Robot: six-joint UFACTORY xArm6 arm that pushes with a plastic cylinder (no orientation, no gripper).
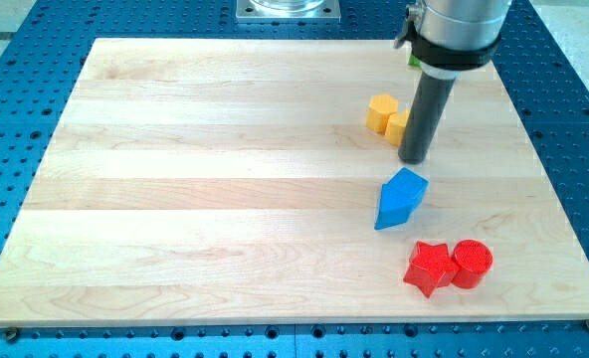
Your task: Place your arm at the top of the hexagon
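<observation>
Right now my tip point(415, 159) sits just right of 2 touching yellow blocks point(388, 116), partly hiding one; it's a plain rod, holding nothing. Blue blocks point(400, 197) just below it, red star point(429, 267) & red cylinder point(471, 264) touching, near btm right.

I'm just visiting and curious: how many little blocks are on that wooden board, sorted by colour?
Yellow: 2, a hexagon and a second yellow block partly hidden behind the rod, near my tip
Blue: 2, angular blocks touching each other
Red: 2, a star and a cylinder
Green: 1, partly hidden behind my arm
Total: at least 7
</observation>
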